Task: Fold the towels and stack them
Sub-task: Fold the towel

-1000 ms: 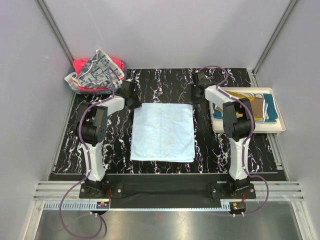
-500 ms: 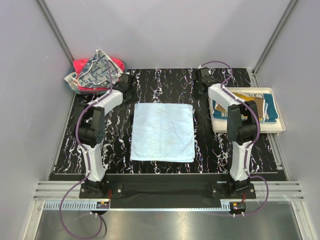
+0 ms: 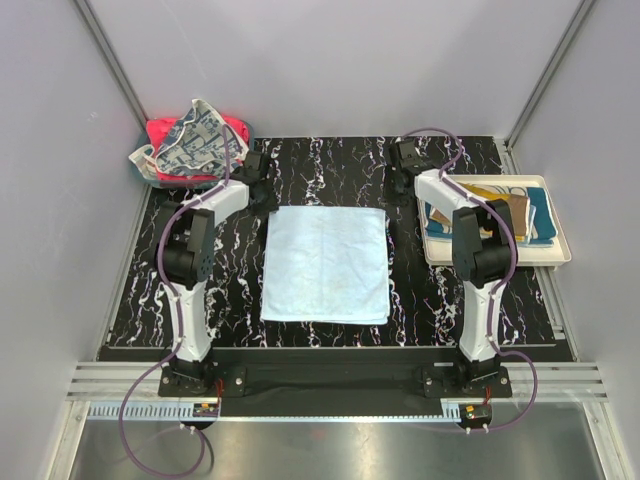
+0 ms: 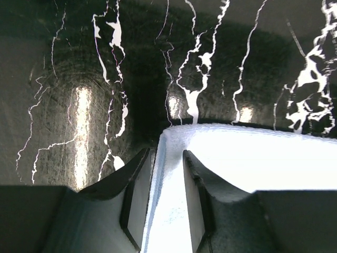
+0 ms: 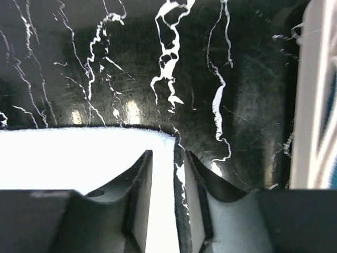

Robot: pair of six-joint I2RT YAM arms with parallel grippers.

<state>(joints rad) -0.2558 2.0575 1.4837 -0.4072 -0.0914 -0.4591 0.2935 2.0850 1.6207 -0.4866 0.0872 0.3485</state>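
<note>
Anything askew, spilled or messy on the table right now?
Only the heap in the far left corner: a printed white towel lies crumpled over a red towel, unfolded and hanging past the corner of the black mat. The light blue towel lies flat and square mid-mat. No spill or damage shows.

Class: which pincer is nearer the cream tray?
Right. The right pincer is at the far right corner of the blue towel, next to the tray; the left pincer is at its far left corner, across the towel.
</note>
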